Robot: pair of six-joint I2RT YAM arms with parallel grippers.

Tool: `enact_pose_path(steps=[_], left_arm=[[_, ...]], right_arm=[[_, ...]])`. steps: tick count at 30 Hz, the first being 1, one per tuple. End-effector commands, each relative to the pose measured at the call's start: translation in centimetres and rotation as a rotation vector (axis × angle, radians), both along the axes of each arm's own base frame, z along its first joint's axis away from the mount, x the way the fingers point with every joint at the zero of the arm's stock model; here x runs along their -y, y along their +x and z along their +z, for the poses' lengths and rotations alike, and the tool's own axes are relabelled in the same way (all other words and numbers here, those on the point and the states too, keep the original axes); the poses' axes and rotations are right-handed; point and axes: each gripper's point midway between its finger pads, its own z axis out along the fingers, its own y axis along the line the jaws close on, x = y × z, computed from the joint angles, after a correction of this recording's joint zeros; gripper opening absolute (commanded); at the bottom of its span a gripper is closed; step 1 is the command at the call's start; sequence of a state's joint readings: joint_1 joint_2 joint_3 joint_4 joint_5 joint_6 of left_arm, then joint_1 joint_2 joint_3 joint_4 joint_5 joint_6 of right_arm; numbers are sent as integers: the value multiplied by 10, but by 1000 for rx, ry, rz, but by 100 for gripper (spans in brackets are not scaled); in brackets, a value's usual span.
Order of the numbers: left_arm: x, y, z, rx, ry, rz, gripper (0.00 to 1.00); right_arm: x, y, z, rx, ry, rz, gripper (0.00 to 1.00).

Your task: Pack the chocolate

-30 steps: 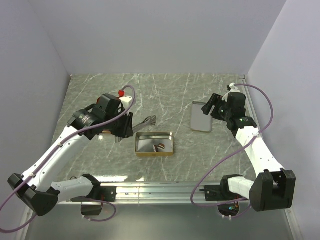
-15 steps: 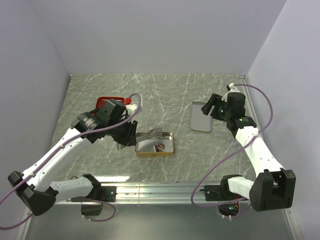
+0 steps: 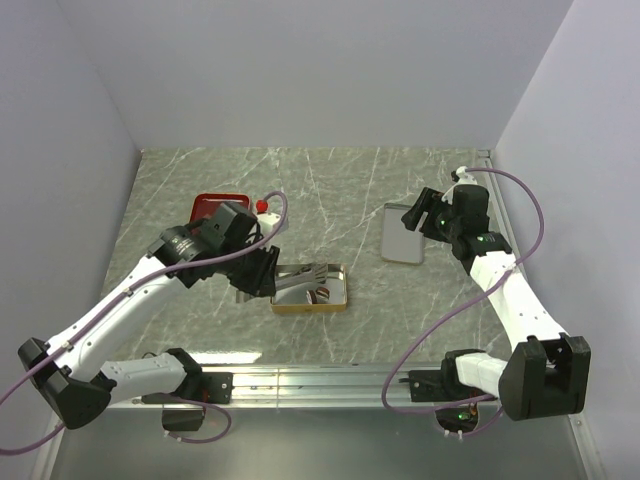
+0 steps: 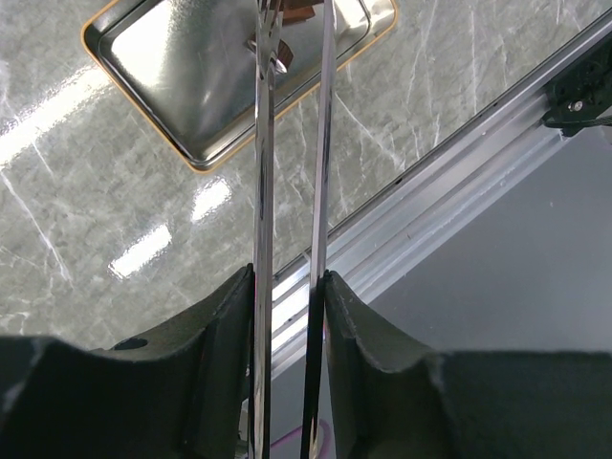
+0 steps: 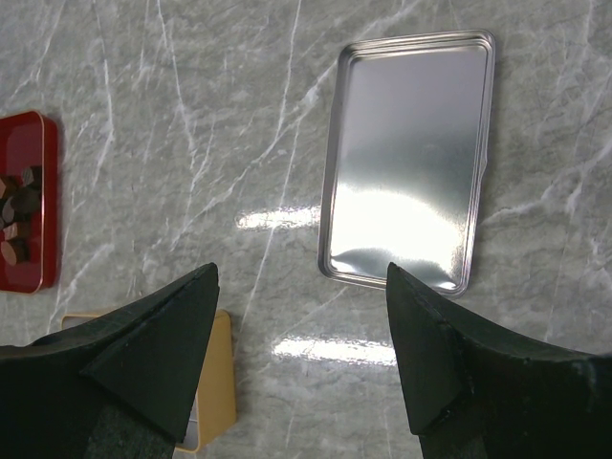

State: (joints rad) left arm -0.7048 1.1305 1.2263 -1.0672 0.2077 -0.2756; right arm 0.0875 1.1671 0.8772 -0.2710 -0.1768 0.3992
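My left gripper (image 3: 262, 275) is shut on the handles of metal tongs (image 3: 300, 277), which reach out over the open gold-rimmed tin (image 3: 345, 285). In the left wrist view the gripper (image 4: 287, 287) clamps both tong arms (image 4: 263, 191), and their tips sit over the tin (image 4: 143, 124) by a dark brown chocolate (image 4: 277, 53). I cannot tell whether the tips hold it. Two chocolates show in the tin from above. More chocolates (image 5: 19, 191) lie in a red tray (image 5: 29, 201). My right gripper (image 5: 301, 316) is open and empty above the table.
A silver tin lid (image 5: 406, 163) lies flat at the back right, also in the top view (image 3: 402, 240). The red tray (image 3: 205, 205) sits at the back left behind my left arm. An aluminium rail (image 4: 459, 163) runs along the near table edge.
My left arm has moved slightly right and nearer with the tongs. The red tray is still partly covered. The right arm has not moved.
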Motion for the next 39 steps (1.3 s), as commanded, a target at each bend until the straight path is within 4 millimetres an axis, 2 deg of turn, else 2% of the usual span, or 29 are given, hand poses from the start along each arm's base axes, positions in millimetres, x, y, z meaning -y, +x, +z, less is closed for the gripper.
enact_pose_path(steps=[1,10,15,21,26,31,35,39], left_arm=[[4,2,0,8,-11,-5,39],[4,8,0,25,3,7,39],[3,17,10,79,-4,43,38],[8,36,15,120,0,88,38],[7,62,21,178,30,151,38],[-9,92,29,217,41,254,37],[-40,118,31,242,69,404,39],[-61,141,37,256,57,526,40]], right_arm=[[-2,8,19,50,-6,2,77],[-3,8,20,52,-9,5,77],[-4,9,19,46,-11,9,77],[-4,11,25,59,-13,9,77],[-4,10,25,60,-17,13,77],[-4,8,24,59,-20,12,77],[-5,7,24,63,-16,15,77],[-6,7,23,66,-6,14,77]])
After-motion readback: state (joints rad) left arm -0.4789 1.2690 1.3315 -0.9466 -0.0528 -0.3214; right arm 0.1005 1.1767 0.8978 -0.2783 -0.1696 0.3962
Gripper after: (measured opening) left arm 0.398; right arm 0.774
